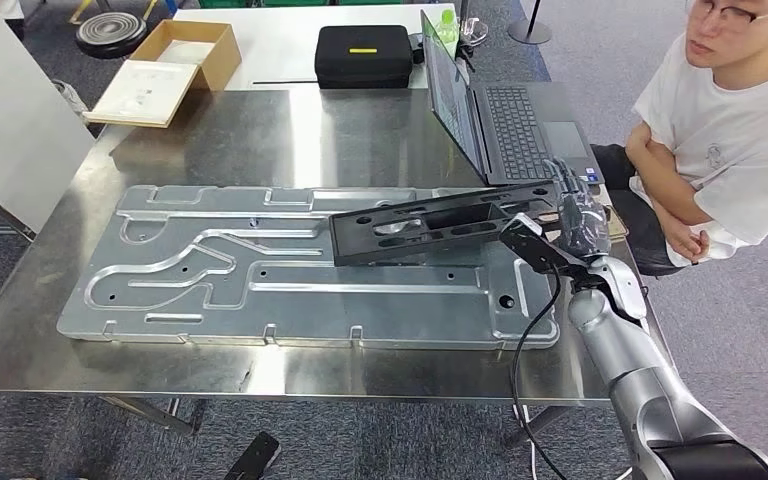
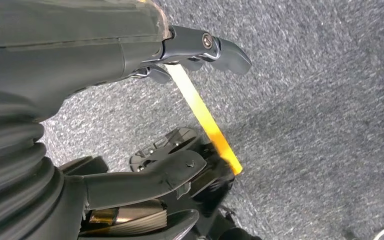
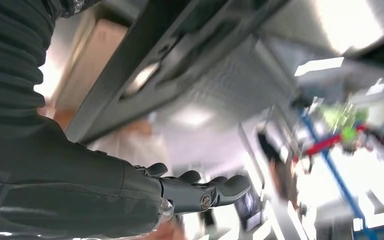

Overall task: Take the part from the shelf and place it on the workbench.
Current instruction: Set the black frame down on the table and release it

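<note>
Part [image 1: 430,225], a long black slotted bracket, has just been let go by the right hand [image 1: 578,215], tilted over the grey plate [image 1: 210,290] on the worktop [image 1: 290,130]; placing step, next it settles flat on the plate.

No readable text anywhere.

We can't make out any words, brand or nos.: the black case [image 1: 363,55] has a yellow strip w/ nothing legible, the laptop [image 1: 500,120] screen and keys are too small to read, and the print on the person's white T-shirt [image 1: 730,140] is too faint.
</note>
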